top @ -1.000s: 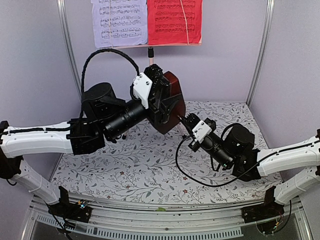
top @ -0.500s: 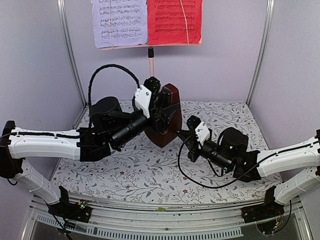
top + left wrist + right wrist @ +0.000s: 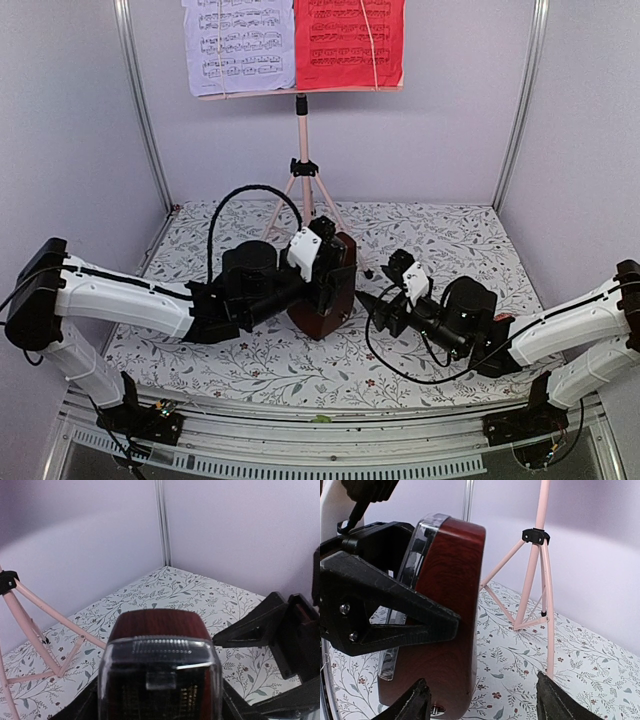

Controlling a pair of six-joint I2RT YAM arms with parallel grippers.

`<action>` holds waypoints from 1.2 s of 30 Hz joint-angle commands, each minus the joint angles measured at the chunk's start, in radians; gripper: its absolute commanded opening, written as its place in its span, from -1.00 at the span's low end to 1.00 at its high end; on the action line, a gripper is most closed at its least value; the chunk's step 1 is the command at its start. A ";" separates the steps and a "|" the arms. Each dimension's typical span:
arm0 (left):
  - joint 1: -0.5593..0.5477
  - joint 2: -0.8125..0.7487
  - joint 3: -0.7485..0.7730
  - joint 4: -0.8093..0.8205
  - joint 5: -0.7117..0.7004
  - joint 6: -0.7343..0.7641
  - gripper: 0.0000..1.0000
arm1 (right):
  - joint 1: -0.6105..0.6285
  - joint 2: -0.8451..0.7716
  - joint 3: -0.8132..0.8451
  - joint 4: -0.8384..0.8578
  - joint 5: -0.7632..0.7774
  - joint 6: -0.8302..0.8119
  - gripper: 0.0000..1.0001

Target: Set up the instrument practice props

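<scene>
The left gripper (image 3: 328,268) is clamped on the dark brown pyramid metronome (image 3: 322,312) — a black finger pressed against each side, with the clear front cover turned toward the left wrist camera. The metronome is held in the air above the middle of the white floral-patterned tablecloth (image 3: 250,350), base down and still being lowered, just in front of the legs of the pink tripod music stand (image 3: 303,190). The right gripper (image 3: 368,300) sits just beside the metronome's right side, jaws spread apart and holding nothing. On the stand's desk rest a lilac sheet of printed music (image 3: 238,40) and a red sheet of printed music (image 3: 350,40) — side by side.
</scene>
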 commanded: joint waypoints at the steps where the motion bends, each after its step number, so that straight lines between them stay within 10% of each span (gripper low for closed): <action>1: 0.019 0.003 -0.030 0.210 -0.046 -0.060 -1.00 | -0.014 -0.012 -0.015 0.032 0.044 0.105 0.48; 19: -0.005 0.195 -0.202 0.634 -0.155 -0.129 -0.99 | -0.021 0.008 0.002 -0.090 0.078 0.493 0.87; 36: -0.045 0.243 -0.236 0.689 -0.187 -0.083 0.46 | -0.021 -0.017 0.010 -0.147 0.045 0.452 0.95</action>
